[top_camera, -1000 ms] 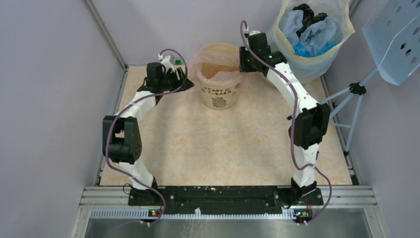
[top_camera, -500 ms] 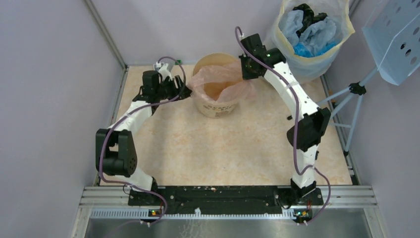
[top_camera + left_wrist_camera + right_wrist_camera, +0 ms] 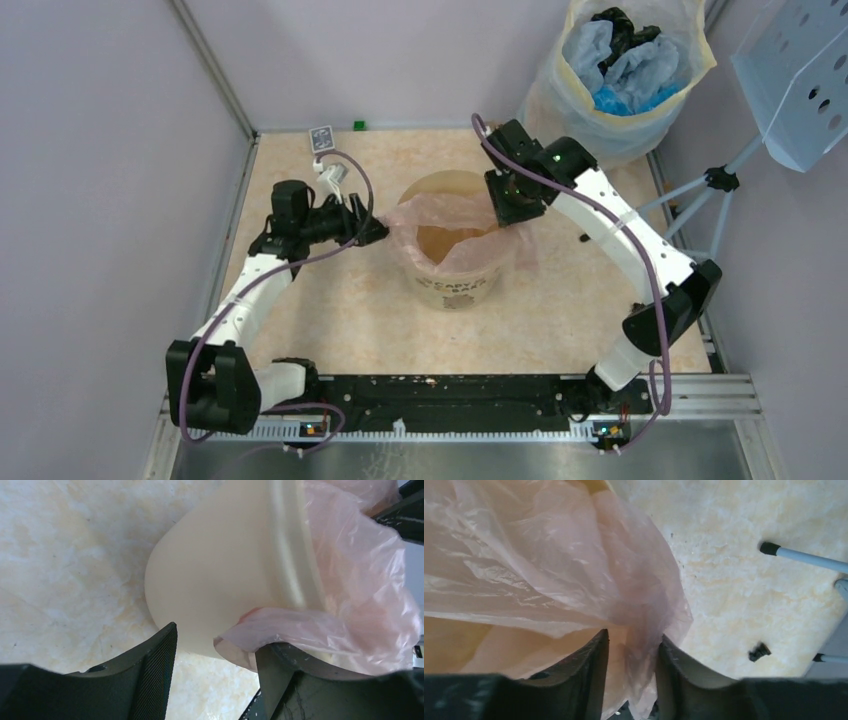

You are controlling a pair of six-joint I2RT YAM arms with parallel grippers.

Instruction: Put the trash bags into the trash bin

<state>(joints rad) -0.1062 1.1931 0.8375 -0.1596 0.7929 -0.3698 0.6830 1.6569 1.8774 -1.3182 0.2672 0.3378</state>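
Observation:
The cream-yellow trash bin [image 3: 455,288] stands upright mid-table, its print facing the near edge. The pale-pink trash bag [image 3: 514,252] lines its mouth and hangs over the rim on the left and right. My left gripper [image 3: 378,230] is at the bin's left rim with its jaws wide apart. In the left wrist view [image 3: 216,639] the bag's edge [image 3: 360,590] rests on one finger, beside the bin wall [image 3: 215,570]. My right gripper [image 3: 512,212] is at the right rim. In the right wrist view [image 3: 632,635] its jaws are part open around bunched bag film [image 3: 549,555].
A large whitish-yellow bag [image 3: 630,70] with blue and black contents stands at the back right. A tripod [image 3: 720,180] and a perforated panel [image 3: 800,80] are beyond the table's right edge. A small card [image 3: 321,137] lies at the back left. A tripod leg [image 3: 804,557] shows nearby.
Both grippers have pulled toward the near side. The bin and bag have come with them from the back wall to mid-table. The bag now hangs further over the right rim.

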